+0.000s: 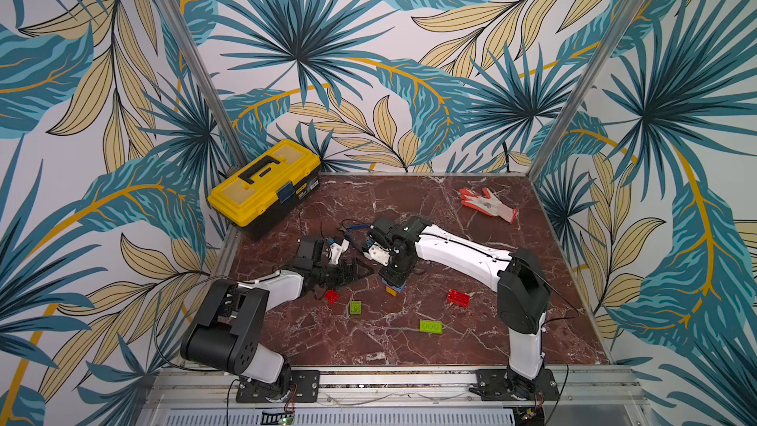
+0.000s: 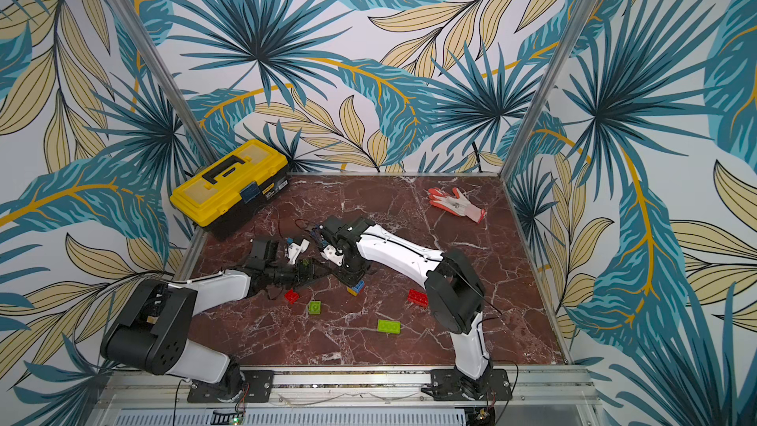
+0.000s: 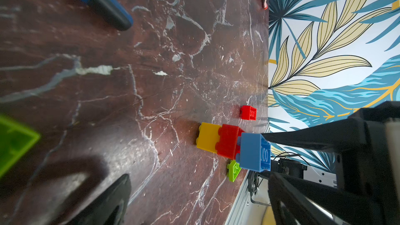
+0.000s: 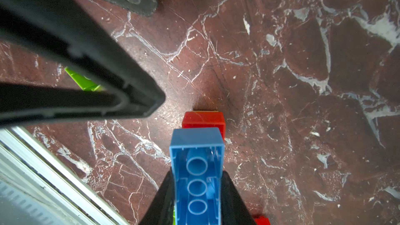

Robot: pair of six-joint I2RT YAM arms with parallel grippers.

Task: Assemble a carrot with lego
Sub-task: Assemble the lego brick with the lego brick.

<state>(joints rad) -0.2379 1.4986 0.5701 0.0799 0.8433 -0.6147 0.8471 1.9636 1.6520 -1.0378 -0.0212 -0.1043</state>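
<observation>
The carrot (image 1: 394,288), yellow and red so far, stands mid-way on the table (image 1: 368,346), with the edges well apart. The right gripper (image 4: 197,176) is clamped on a blue brick (image 3: 254,152) touching its top. The left gripper (image 4: 155,54), spread apart, crowds 9 o'clock. A red brick (image 1: 458,297) lies at 3 and a green brick (image 1: 430,326) at 5.

Tabletop, seen from the near edge: on the table (image 1: 368,346), the toolbox (image 1: 264,186) sits in the far left corner and the glove (image 1: 487,202) lies far right. Near the centre stands the stack (image 1: 392,290) of bricks, with the right gripper (image 1: 392,278) straight above it, its jaws either side of the top brick (image 4: 197,169). The left gripper (image 1: 360,274) lies just left of the stack, apart from it. Left of the stack lies the small brick (image 1: 332,296). Just nearer and to its right is the square brick (image 1: 355,307). The wide brick (image 1: 458,297) rests right of the stack. The long brick (image 1: 430,326) lies nearest the front, between stack and wide brick.
</observation>
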